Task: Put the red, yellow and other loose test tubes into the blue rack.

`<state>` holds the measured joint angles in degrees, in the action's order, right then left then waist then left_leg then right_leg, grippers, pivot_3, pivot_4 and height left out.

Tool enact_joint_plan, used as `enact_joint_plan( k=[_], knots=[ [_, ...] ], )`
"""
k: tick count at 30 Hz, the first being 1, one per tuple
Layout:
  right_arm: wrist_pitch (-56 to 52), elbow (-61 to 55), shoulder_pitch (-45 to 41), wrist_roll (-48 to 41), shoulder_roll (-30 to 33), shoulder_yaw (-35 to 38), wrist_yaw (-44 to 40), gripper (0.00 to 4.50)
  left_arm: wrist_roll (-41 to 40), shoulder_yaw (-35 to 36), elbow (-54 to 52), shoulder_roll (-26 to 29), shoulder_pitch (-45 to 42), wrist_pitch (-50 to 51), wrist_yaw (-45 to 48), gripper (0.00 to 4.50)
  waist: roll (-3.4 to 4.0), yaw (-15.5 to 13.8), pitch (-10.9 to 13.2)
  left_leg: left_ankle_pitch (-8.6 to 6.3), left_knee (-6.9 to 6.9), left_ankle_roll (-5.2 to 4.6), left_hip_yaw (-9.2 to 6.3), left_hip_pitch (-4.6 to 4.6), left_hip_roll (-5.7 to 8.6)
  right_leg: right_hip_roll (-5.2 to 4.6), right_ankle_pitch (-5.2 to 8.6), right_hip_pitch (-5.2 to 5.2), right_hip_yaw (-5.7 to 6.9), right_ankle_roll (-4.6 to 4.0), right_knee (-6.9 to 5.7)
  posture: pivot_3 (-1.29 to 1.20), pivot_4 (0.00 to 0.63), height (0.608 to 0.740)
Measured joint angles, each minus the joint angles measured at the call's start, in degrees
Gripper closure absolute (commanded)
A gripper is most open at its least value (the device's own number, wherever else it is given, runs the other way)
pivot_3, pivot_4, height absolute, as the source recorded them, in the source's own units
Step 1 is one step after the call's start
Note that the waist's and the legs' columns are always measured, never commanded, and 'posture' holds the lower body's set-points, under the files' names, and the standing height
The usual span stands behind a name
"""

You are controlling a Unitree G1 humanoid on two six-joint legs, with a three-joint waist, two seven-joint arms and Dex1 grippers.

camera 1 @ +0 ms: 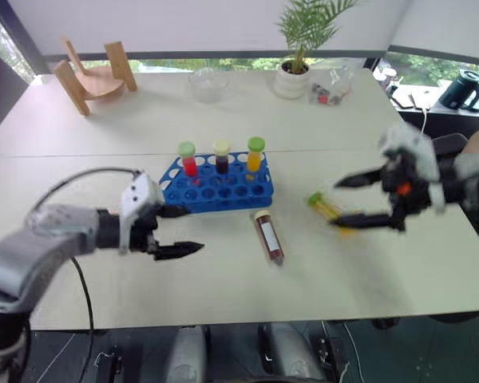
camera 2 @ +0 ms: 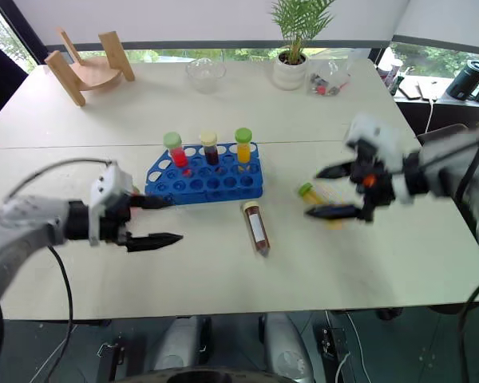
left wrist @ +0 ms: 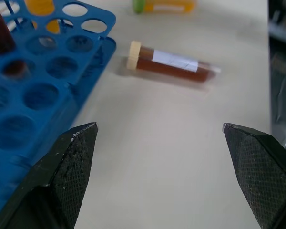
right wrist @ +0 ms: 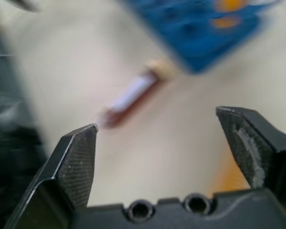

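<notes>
The blue rack (camera 1: 215,185) stands mid-table. It holds three upright tubes: a red one (camera 1: 189,162) with a green cap, a dark one (camera 1: 222,159) with a cream cap and a yellow one (camera 1: 255,157) with a green cap. A brown tube with a cream cap (camera 1: 268,237) lies loose in front of the rack's right end. A yellow tube with a green cap (camera 1: 326,208) lies further right. My left gripper (camera 1: 193,230) hovers open just left of the rack's front. My right gripper (camera 1: 335,203) hangs open above the loose yellow tube, holding nothing.
At the back stand a wooden stand (camera 1: 96,76), a glass bowl (camera 1: 208,84), a potted plant (camera 1: 295,76) and a clear container of small items (camera 1: 332,90). A dark kettle (camera 1: 463,89) sits beyond the table's right edge.
</notes>
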<state>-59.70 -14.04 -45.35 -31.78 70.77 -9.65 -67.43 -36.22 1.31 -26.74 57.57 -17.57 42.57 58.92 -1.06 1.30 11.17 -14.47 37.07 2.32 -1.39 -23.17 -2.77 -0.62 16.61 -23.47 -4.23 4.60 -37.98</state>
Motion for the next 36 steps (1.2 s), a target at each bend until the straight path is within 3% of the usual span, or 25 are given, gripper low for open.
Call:
enact_joint_plan(
  k=[3,6,13,17,19,20,25,31,36],
  knots=[
    [0.7,10.2,-7.1,11.0,-2.0,-13.7,-2.9,0.12,5.4,-4.3,1.8,1.3,-3.2,-3.7,2.4,0.17,0.00,-0.1,0.0,-0.06,-0.03,-0.10,0.03,-0.26,0.00,0.01,-0.08,-0.30,-0.02,0.23,-0.04,0.00,0.150,0.740],
    [-0.6,19.4,-12.3,16.7,-7.6,-22.5,-6.5,0.12,10.1,-7.0,2.5,1.7,-5.9,-6.5,3.1,0.17,0.06,-0.1,0.0,-0.06,0.01,-0.11,0.12,-0.83,0.00,0.00,-0.13,-0.99,-0.09,0.30,-0.24,0.00,0.150,0.740],
    [-5.3,35.1,-22.1,22.8,-19.3,-28.4,-8.8,0.12,14.5,-9.5,1.0,0.3,-6.5,-8.1,1.6,0.17,0.10,-0.1,0.1,-0.05,0.08,-0.11,0.12,-1.13,-0.01,0.01,-0.13,-1.29,-0.09,0.30,-0.37,0.00,0.150,0.740],
    [-3.5,37.6,-21.4,26.4,-20.6,-32.7,-10.6,0.12,14.6,-9.5,-1.8,-1.4,-4.5,-6.8,-0.6,0.17,0.10,-0.8,0.1,-0.05,0.18,-0.11,0.09,-1.20,0.03,-0.03,-0.14,-1.25,-0.06,0.32,-0.38,0.00,0.150,0.740],
    [-0.7,36.7,-19.1,28.8,-19.9,-34.9,-12.0,0.66,14.6,-9.5,-2.9,-2.1,-3.7,-6.0,-1.9,0.00,0.09,-0.8,0.1,-0.05,0.26,-0.11,0.07,-1.20,0.04,-0.04,-0.16,-1.19,-0.05,0.36,-0.37,0.00,0.150,0.740],
    [1.1,36.3,-18.8,29.9,-19.7,-35.0,-12.2,0.99,14.7,-9.5,-3.0,-2.1,-3.1,-5.7,-2.3,0.00,0.11,-0.6,0.0,-0.05,0.27,-0.11,0.12,-1.17,0.04,-0.06,-0.19,-1.19,-0.09,0.41,-0.37,0.00,0.150,0.740],
    [3.8,36.5,-17.2,33.5,-19.3,-34.8,-12.8,3.54,15.6,-9.5,-3.1,-2.0,-2.4,-5.7,-2.9,0.00,0.09,-0.3,0.0,-0.04,0.35,-0.09,0.06,-0.96,0.03,0.00,-0.21,-1.03,-0.06,0.43,-0.49,0.00,0.150,0.740],
    [3.8,36.4,-14.8,34.1,-21.4,-29.2,-10.7,3.70,16.1,-9.2,-0.8,-1.6,-2.3,-6.6,-2.1,0.00,0.02,0.1,0.0,-0.04,0.36,-0.09,0.08,-0.74,0.01,0.02,-0.22,-0.84,-0.09,0.42,-0.50,0.00,0.150,0.740],
    [11.5,27.1,-9.3,23.4,-29.6,-7.9,-3.9,3.70,14.5,-4.9,4.0,-0.1,-0.3,-7.4,0.9,0.00,0.06,2.2,0.0,-0.03,0.22,-0.08,0.11,-0.55,0.00,0.07,-0.19,-0.93,-0.21,0.37,-0.93,0.00,0.150,0.740]
  ],
)
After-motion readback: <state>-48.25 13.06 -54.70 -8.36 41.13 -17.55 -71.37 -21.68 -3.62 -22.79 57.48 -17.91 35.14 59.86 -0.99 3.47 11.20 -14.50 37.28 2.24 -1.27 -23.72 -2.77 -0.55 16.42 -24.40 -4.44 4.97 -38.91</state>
